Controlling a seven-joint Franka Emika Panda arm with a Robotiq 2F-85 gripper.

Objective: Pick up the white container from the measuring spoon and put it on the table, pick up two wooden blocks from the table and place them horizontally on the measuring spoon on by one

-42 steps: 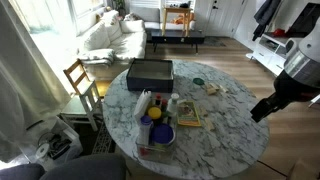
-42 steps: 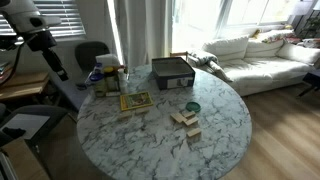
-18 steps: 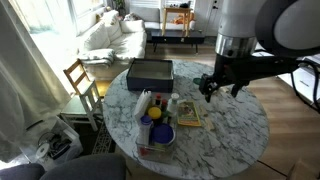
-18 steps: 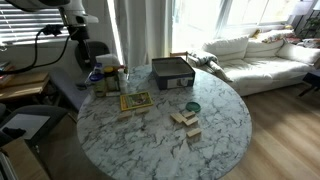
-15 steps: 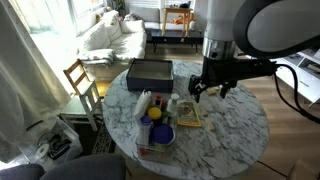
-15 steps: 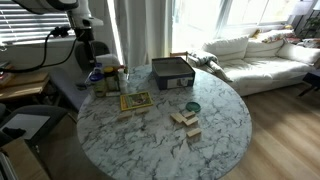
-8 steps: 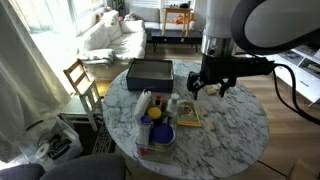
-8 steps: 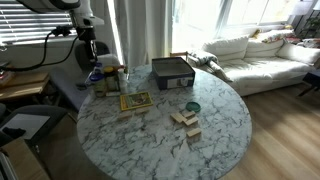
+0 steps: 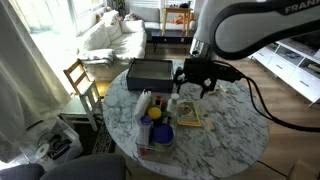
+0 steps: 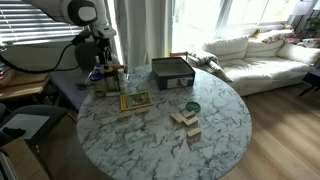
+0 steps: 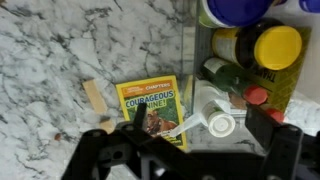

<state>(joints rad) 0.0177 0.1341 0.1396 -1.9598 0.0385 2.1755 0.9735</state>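
Hovering the gripper (image 9: 193, 88) above the yellow book (image 11: 155, 106), beside the clear bin (image 11: 192, 60), fingers spread wide apart and gripping nothing. Wooden blocks (image 10: 186, 120) are lying in a loose pile on the marble table (image 10: 130, 145), right of centre, well apart from the gripper. Green lid (image 10: 192, 107) is sitting just beyond them. No white container is visible on it. Black box (image 10: 172, 72) is sitting towards the far edge.
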